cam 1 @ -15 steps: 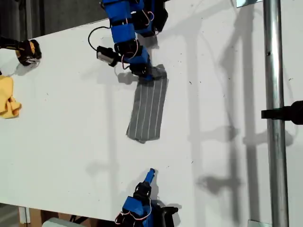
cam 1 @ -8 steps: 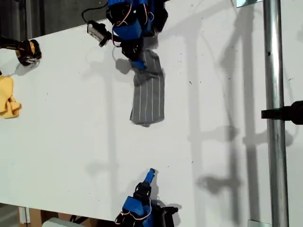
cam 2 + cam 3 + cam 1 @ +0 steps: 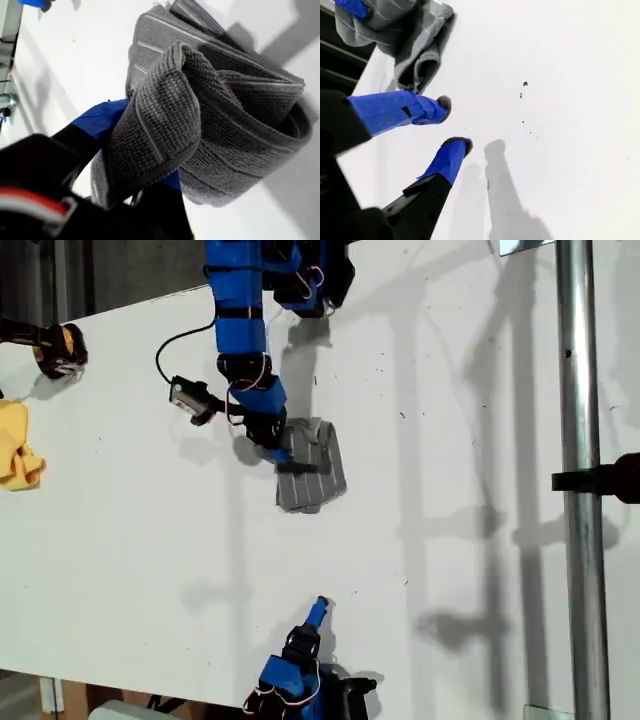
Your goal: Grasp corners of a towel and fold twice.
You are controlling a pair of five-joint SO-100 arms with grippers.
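The grey white-striped towel (image 3: 312, 475) lies bunched near the middle of the white table (image 3: 450, 570), doubled over into a short, thick stack. My first gripper (image 3: 276, 443) is at the towel's edge on the exterior view's left, shut on a fold of it. In the first wrist view the towel (image 3: 210, 115) curls over the blue fingers (image 3: 100, 122), and my first gripper (image 3: 137, 152) pinches the fabric. Which corners are held is hidden in the folds. My second gripper (image 3: 318, 610) rests at the table's near edge, apart from the towel. Its fingers (image 3: 440, 107) stand open with nothing between them, my second gripper (image 3: 452, 125) pointing toward the towel (image 3: 417, 55).
A yellow cloth (image 3: 18, 452) lies at the exterior view's left edge, with a black and yellow object (image 3: 58, 348) behind it. A metal pole (image 3: 578, 440) with a black clamp (image 3: 610, 478) runs down the exterior view's right side. Small dark specks (image 3: 524, 87) mark the table.
My first gripper lifted the towel's far end, then carried it toward the near side and down. The long strip is now folded over itself into a shorter stack. The second arm has not moved.
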